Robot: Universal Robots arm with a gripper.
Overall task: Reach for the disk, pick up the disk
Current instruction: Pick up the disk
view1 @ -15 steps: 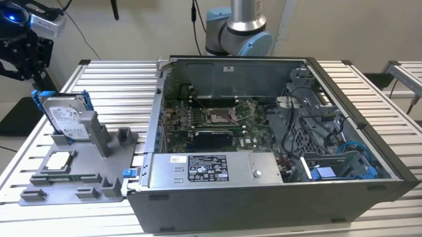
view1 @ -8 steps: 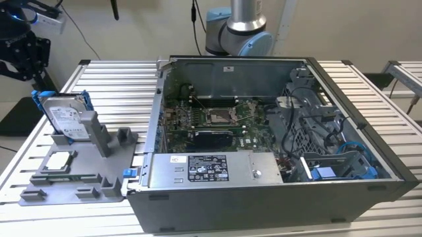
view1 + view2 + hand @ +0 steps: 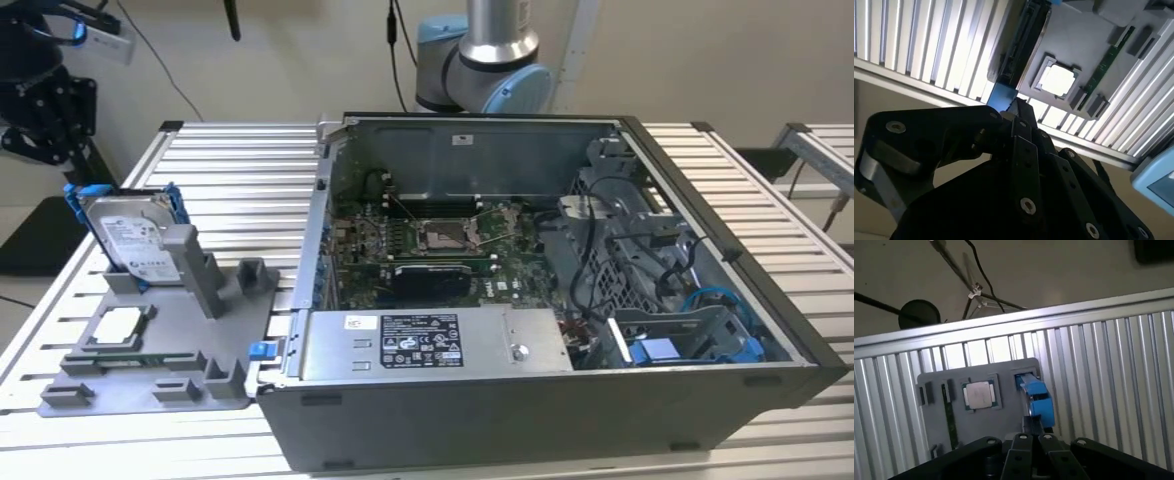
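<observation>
The disk [image 3: 131,235] stood on edge in a slot of the grey fixture [image 3: 147,375], to the exterior view's left of the open computer case [image 3: 534,400]. In the first wrist view, the 1 gripper [image 3: 1030,430] hung above it, holding nothing. It was closed. The disk's blue-framed upper edge ran lengthwise straight out from its tip.

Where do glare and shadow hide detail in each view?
Second wrist view: glare whitens the chip and table slats. First wrist view: softer light, the disk vividly blue. Exterior view: the computer case interior sits in shade.
</observation>
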